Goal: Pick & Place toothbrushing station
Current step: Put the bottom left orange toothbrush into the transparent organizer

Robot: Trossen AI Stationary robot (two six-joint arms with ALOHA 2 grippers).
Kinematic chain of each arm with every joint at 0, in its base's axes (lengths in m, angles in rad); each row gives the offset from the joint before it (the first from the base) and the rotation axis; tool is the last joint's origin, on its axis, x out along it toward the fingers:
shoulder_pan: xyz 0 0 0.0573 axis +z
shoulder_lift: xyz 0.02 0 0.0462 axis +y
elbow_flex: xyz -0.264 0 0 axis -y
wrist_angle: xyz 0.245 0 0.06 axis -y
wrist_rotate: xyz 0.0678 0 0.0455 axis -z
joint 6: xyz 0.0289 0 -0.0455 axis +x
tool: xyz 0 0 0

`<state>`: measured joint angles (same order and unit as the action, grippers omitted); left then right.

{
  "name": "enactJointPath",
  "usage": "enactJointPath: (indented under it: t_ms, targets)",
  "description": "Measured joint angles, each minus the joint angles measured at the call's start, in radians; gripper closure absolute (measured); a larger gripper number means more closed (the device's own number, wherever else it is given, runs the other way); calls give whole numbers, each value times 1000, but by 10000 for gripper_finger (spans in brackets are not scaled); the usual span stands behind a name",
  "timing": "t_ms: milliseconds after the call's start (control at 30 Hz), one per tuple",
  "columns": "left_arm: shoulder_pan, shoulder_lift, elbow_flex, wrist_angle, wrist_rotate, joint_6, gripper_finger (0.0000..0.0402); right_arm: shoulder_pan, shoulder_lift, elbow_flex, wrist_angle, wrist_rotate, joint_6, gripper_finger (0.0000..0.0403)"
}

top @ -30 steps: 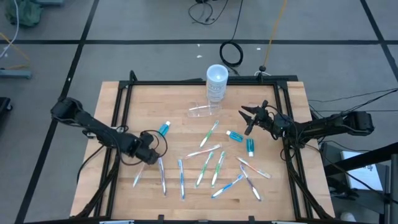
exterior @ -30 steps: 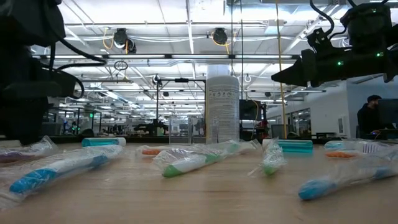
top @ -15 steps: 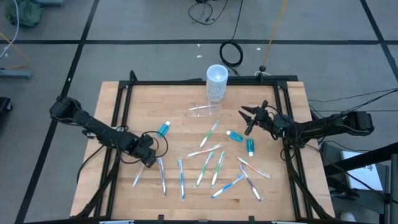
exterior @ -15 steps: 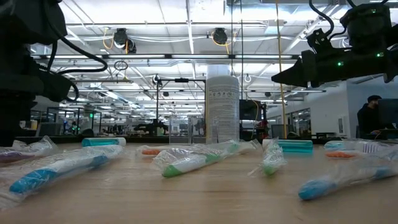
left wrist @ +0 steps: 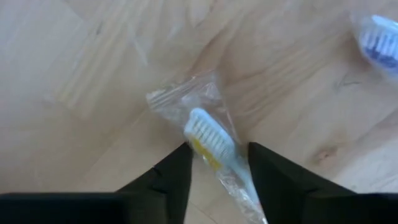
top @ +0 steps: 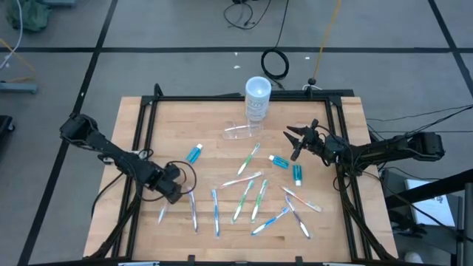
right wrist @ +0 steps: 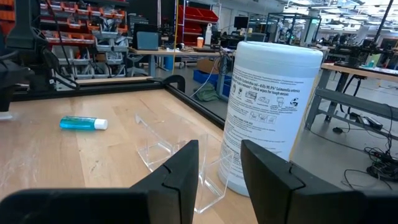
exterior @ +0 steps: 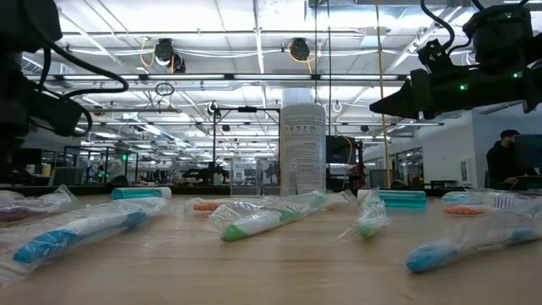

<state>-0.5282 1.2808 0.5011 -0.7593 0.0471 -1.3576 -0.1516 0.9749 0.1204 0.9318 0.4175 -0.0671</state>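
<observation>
The toothbrushing station (top: 242, 131), a small clear plastic holder, lies on the wood next to the tall white canister (top: 256, 98); it also shows in the right wrist view (right wrist: 180, 155). My right gripper (top: 294, 140) hangs open and level above the table, pointing at the station (right wrist: 219, 168). At the near left, my left gripper (top: 170, 191) points straight down over a wrapped toothbrush (left wrist: 205, 134) with white bristles. Its open fingers (left wrist: 219, 168) stand on either side of the brush's neck, and I cannot tell whether they touch the wrapper.
Several wrapped toothbrushes (top: 244, 196) lie scattered over the middle and near part of the table, with teal toothpaste tubes (top: 194, 153) (top: 298, 175) among them. A black frame (top: 222, 97) runs along the table's edges.
My left gripper has swung a little toward the table's left edge and turned slightly over the wrapped toothbrush.
</observation>
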Motion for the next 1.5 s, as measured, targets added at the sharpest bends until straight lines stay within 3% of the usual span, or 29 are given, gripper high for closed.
enactJointPath:
  t_ms: [333,700,900,967,1033,1133,1200,1267,1367,1500]
  targets:
    - [4,1,13,29,-46,18,347,0,0,0,-1,0,0,291]
    - [21,3,104,44,-221,232,395,0,0,-1,-1,0,0,291]
    - [70,2,239,6,-379,353,372,0,0,-1,-2,0,0,291]
    - [86,2,299,4,-477,445,372,0,0,-1,-1,0,-1,291]
    - [104,2,362,28,-641,534,378,0,0,-1,-1,0,-5,291]
    - [137,0,420,145,-953,655,390,0,0,-1,-1,0,-5,291]
    - [167,0,428,330,-1164,724,395,0,0,-1,-1,0,-2,291]
    - [204,0,426,525,-1306,839,396,0,0,-1,-1,0,-2,291]
    - [280,0,426,739,-1331,1012,386,0,0,-1,-1,0,-6,291]
    - [410,33,426,897,-1118,1093,369,0,0,-1,-1,0,-17,291]
